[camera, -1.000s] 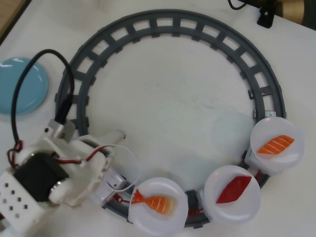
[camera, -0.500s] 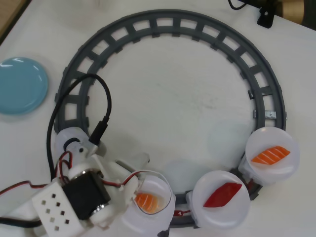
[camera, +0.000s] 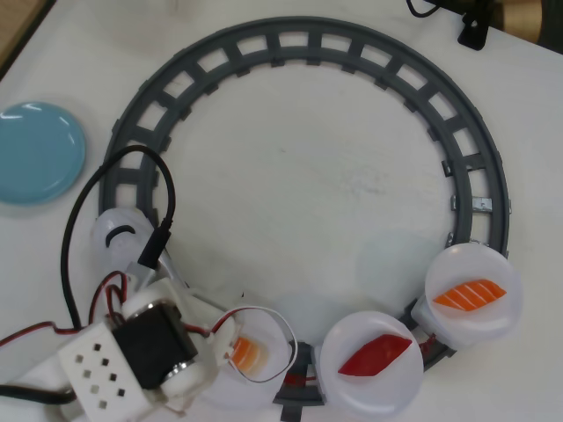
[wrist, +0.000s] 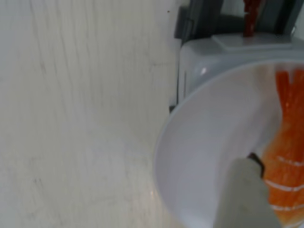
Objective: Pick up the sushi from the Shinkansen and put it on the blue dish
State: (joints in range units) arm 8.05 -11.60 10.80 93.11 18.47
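Gripper [camera: 251, 352] in the overhead view straddles the sushi [camera: 247, 353] on the first white plate [camera: 283, 323], jaws spread. In the wrist view, one finger [wrist: 247, 194] sits just beside the sushi [wrist: 285, 156]; centre the piece, then close gently.

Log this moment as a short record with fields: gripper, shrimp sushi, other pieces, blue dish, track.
gripper: gripper is over the first white plate, around the shrimp; whether it is closed cannot be told
sushi: shrimp sushi lies on that white plate, one finger right beside it in the wrist view
other pieces: dark red piece and orange salmon piece, each on its own white plate
blue dish: blue dish sits empty at far left of the overhead view, outside the track
track: grey circular track
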